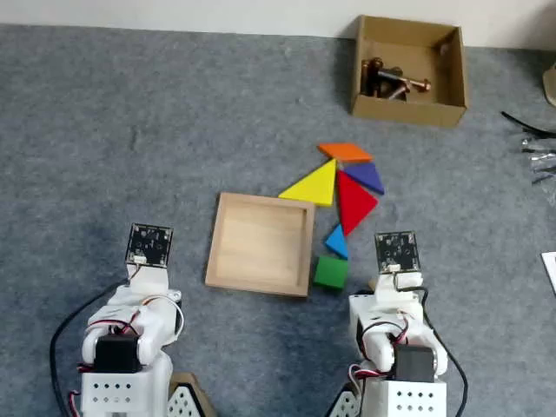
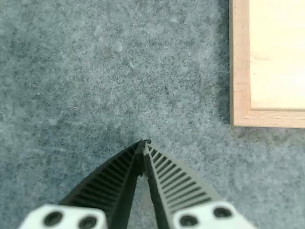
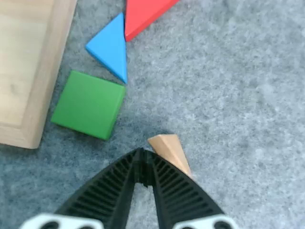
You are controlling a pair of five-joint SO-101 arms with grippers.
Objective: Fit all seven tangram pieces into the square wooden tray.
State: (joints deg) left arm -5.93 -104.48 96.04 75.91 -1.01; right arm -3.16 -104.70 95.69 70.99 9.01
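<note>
The square wooden tray point(image 1: 261, 245) is set between both arms. Coloured tangram pieces point(image 1: 353, 201) are ranged just right of it. The left gripper point(image 2: 144, 143) and right gripper point(image 3: 143, 153) are closed tip-to-tip, with a tan wooden triangle point(image 3: 169, 149) just beside the latter.

No writing, number or sign can be read anywhere. The left circuit board point(image 1: 149, 245) and right circuit board point(image 1: 397, 252), mounted at the arms' wrists, carry pale specks too small to make out.

Mottled grey felt table point(image 1: 130, 130), pale wooden tray point(image 1: 215, 252), yellow triangle point(image 1: 317, 185), red triangle point(image 1: 353, 201), orange piece point(image 1: 345, 151), purple piece point(image 1: 366, 176), blue triangle point(image 1: 337, 241), green square point(image 1: 330, 272), light tan triangle point(image 3: 169, 150), brown cardboard box point(image 1: 407, 112).
</note>
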